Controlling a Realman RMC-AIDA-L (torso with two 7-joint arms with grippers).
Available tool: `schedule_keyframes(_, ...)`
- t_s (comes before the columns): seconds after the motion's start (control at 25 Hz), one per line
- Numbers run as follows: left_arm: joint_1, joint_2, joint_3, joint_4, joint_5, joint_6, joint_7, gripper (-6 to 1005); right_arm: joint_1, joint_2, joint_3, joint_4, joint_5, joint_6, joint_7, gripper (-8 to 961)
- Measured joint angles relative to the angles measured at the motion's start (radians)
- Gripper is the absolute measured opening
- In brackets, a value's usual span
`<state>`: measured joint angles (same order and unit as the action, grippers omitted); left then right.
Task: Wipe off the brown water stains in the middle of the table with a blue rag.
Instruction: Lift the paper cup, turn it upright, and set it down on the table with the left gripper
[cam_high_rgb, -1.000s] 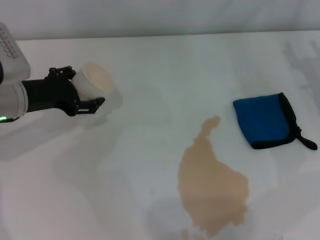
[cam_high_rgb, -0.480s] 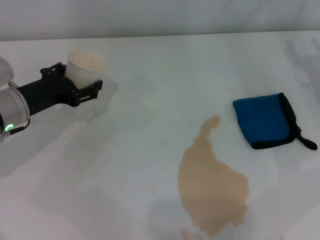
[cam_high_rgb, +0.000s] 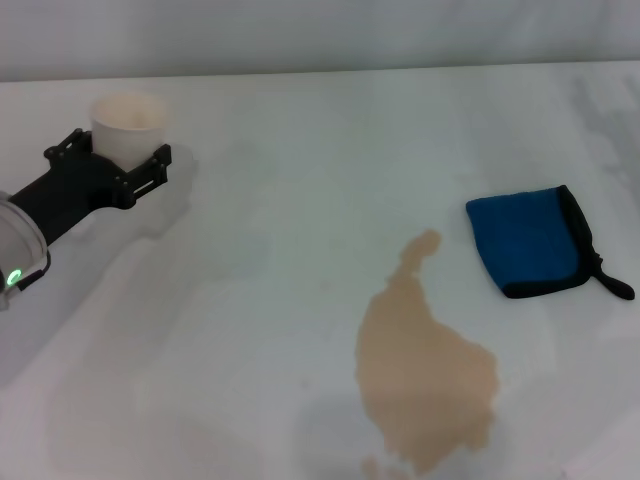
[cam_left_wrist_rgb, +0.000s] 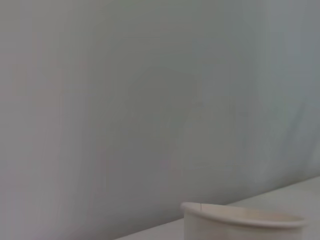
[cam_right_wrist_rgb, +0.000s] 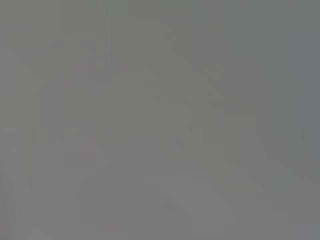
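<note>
The brown water stains (cam_high_rgb: 420, 370) form a tan puddle with a narrow neck on the white table (cam_high_rgb: 300, 150), near its front middle. To the right of the puddle's neck the blue rag (cam_high_rgb: 528, 240) lies flat, folded, with black edging and a loop tail; nothing touches it. Far to the left, my left gripper (cam_high_rgb: 113, 152) is shut on a cream paper cup (cam_high_rgb: 128, 125), which stands upright near the table's back left. The cup's rim (cam_left_wrist_rgb: 245, 220) also shows in the left wrist view. My right gripper is out of view.
A pale wall runs along the table's far edge. The right wrist view is plain grey with nothing to make out. Bare tabletop lies between the cup and the puddle.
My left gripper has carried the paper cup left and toward the back of the table, turning it from tilted to upright. Rag and puddle have not moved.
</note>
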<state>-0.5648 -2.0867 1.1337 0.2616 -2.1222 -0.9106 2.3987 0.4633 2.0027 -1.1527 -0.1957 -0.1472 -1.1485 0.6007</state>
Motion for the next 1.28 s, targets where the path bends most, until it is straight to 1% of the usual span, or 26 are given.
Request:
schedule_keyframes(0.12,-0.007,-0.002,0.000,-0.042,-0.046,-0.006,0.035,821,0.001,0.001,0.008,-0.001,0.000,0.000,0.004,867)
schedule_keyframes(0.44,-0.010,-0.006,0.000,-0.094,-0.135,-0.006,0.064,820,0.003,0.004,0.010,-0.005,0.000,-0.007,0.007,867)
schedule_keyframes(0.92,-0.014,-0.009,0.000,-0.134,-0.143,0.006,0.068,819,0.003,0.008,0.010,-0.011,0.000,-0.002,0.008,867)
schedule_keyframes(1.28,-0.022,-0.009,0.000,-0.151,-0.144,0.052,0.069,821,0.004,0.009,0.010,-0.011,0.000,-0.005,0.008,867)
